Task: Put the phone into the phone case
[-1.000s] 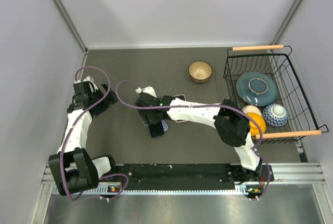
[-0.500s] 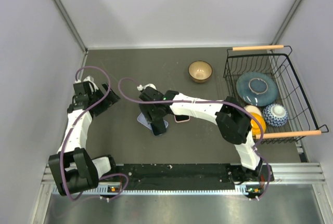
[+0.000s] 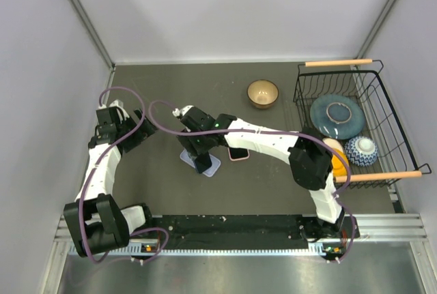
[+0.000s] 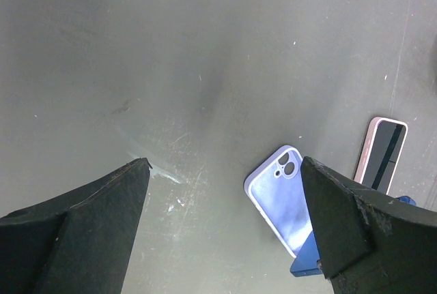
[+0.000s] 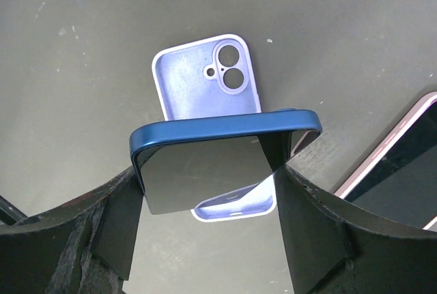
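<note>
My right gripper (image 5: pixel 208 188) is shut on a blue phone (image 5: pixel 205 161), held tilted just above an empty lilac phone case (image 5: pixel 198 79) that lies open side up on the table. From above, the right gripper (image 3: pixel 200 161) hangs over the case (image 3: pixel 213 166), left of centre. In the left wrist view the case (image 4: pixel 283 195) and a corner of the blue phone (image 4: pixel 308 260) show low on the right. My left gripper (image 4: pixel 225 226) is open and empty, at the table's left side (image 3: pixel 136 134), apart from the case.
A second phone in a pink case (image 3: pixel 238 152) lies right of the lilac case, also in the left wrist view (image 4: pixel 382 151). A tan bowl (image 3: pixel 263 93) stands at the back. A black wire basket (image 3: pixel 382 89) with dishes stands at the right.
My right gripper has lifted the blue phone slightly, now hanging over the lilac case. The left arm has not moved.
</note>
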Available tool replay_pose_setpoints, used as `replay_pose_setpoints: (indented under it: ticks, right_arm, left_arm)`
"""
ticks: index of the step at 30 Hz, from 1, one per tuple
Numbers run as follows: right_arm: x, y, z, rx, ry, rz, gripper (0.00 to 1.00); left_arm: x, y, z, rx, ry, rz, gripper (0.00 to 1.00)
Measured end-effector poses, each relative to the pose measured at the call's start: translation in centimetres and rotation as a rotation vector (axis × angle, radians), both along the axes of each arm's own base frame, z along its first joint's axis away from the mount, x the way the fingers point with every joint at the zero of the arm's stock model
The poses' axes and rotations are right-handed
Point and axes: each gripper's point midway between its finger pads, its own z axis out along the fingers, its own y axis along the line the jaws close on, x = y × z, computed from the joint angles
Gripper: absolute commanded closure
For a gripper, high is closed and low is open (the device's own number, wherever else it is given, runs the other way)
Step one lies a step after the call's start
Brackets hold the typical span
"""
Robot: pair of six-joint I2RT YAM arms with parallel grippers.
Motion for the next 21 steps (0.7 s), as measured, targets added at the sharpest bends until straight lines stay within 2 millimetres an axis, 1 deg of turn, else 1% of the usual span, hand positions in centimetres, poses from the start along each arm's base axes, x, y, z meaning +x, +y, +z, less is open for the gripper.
replay_pose_setpoints:
  ticks: [6, 12, 18, 21]
  right_arm:
    - [0.3, 0.0, -0.1, -0.035, -0.044, 0.094, 0.65]
    - [0.5, 0.4, -1.1, -0.066, -0.097, 0.189, 0.66]
    - [-0.5, 0.5, -2.8, -0.100, -0.127, 0.256, 0.67]
    - [-0.7, 0.6, -3.1, -0.101, -0.134, 0.270, 0.67]
  left_arm:
    - [0.0, 0.0, 0.0, 0.000, 0.000, 0.000, 0.03]
    - [0.0, 0.0, 0.0, 0.000, 0.000, 0.000, 0.03]
    - [0.0, 0.0, 0.0, 0.000, 0.000, 0.000, 0.03]
    - [0.0, 0.0, 0.0, 0.000, 0.000, 0.001, 0.04]
